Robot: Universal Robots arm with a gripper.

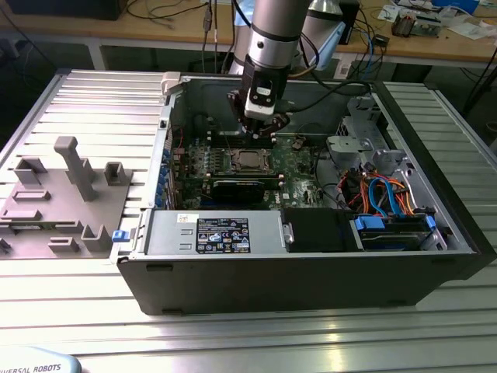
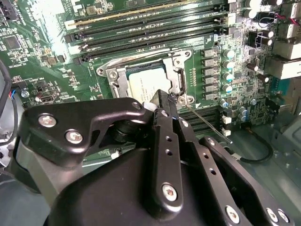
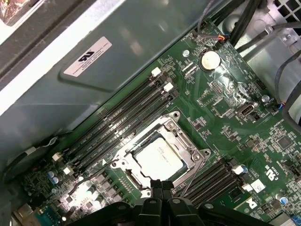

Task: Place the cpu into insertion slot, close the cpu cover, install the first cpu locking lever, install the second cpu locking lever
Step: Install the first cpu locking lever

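The cpu [image 3: 159,159], a flat silvery square, lies in the insertion slot [image 3: 131,176] on the green board. The grey metal cpu cover [image 3: 181,141] is folded down around it. In the second wrist view the cpu [image 2: 143,84] and the cover [image 2: 178,75] sit just past the black fingertips. My gripper [image 1: 260,132] hangs a little above the socket [image 1: 248,161], fingers shut with nothing seen between them. Its tips [image 3: 157,185] meet at the socket's edge. A thin wire locking lever [image 2: 207,121] angles out from the socket's corner, near the gripper [image 2: 164,96]. Another thin lever [image 3: 87,176] runs off the opposite side.
Long black memory slots [image 3: 117,127] flank the socket, with the grey case wall [image 3: 94,84] behind. The power supply [image 1: 217,231] and a drive bay with blue and orange cables [image 1: 388,206] fill the case's front. A grey parts fixture [image 1: 70,186] stands at the exterior view's left.
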